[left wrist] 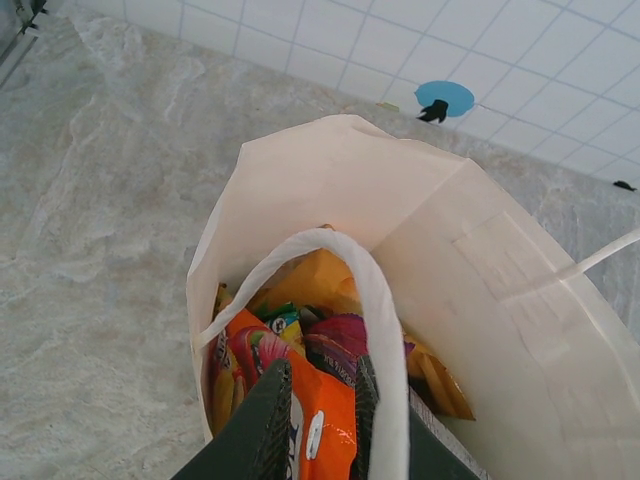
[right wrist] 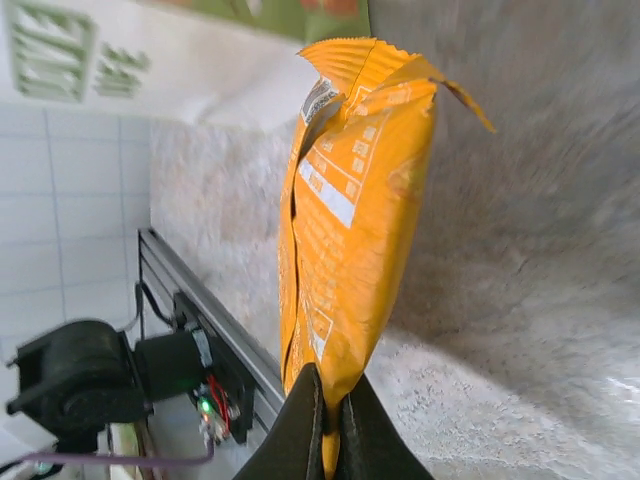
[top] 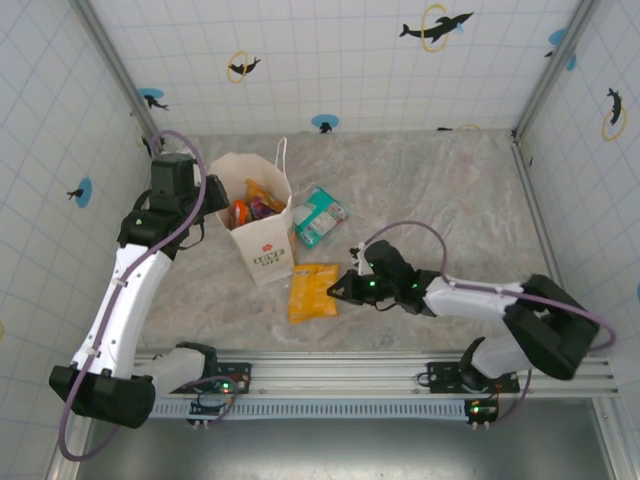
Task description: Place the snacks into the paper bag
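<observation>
My right end effector is pinched shut on one edge of the orange packet. The packet is lifted off the tabletop, just beside the bag at its 5 o'clock. The hold looks thin, on the seam only, so I'd keep lifting slowly and let the packet hang straight. Then I'd carry it toward 11 o'clock and clear the rim well before lowering. The bag stands upright with several packets inside, so I'd aim for the free space on its far side. My left end effector sits at the bag's 9 o'clock rim beside the cord handle, jaws narrowly apart. I cannot tell whether it grips the paper, so I'd avoid nudging the bag. A teal packet lies close by, at the bag's 2 o'clock.
</observation>
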Action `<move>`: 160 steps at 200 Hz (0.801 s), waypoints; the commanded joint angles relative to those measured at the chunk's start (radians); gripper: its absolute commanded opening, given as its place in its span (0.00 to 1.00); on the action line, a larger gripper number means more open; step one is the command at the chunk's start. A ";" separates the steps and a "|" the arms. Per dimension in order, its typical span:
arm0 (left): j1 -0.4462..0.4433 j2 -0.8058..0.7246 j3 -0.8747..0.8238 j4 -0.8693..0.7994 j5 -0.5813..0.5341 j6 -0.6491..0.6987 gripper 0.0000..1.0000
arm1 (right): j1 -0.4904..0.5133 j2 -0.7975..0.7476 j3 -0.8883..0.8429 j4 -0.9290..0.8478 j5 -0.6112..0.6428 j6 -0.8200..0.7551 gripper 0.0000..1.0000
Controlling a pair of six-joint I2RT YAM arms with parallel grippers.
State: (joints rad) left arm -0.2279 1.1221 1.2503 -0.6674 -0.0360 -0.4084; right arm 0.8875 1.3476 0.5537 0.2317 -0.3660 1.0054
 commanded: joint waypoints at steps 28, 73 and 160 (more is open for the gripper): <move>0.004 0.010 0.027 -0.001 0.004 0.008 0.22 | -0.055 -0.199 0.066 -0.266 0.233 -0.177 0.00; 0.003 0.008 0.063 -0.011 0.000 0.002 0.22 | -0.093 -0.223 0.267 -0.387 0.310 -0.373 0.00; 0.003 0.025 0.120 -0.029 -0.021 0.012 0.08 | -0.114 -0.050 0.803 -0.365 0.341 -0.678 0.00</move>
State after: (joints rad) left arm -0.2279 1.1393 1.3327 -0.6796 -0.0380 -0.4065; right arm 0.7761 1.2572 1.2663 -0.1898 -0.0341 0.4301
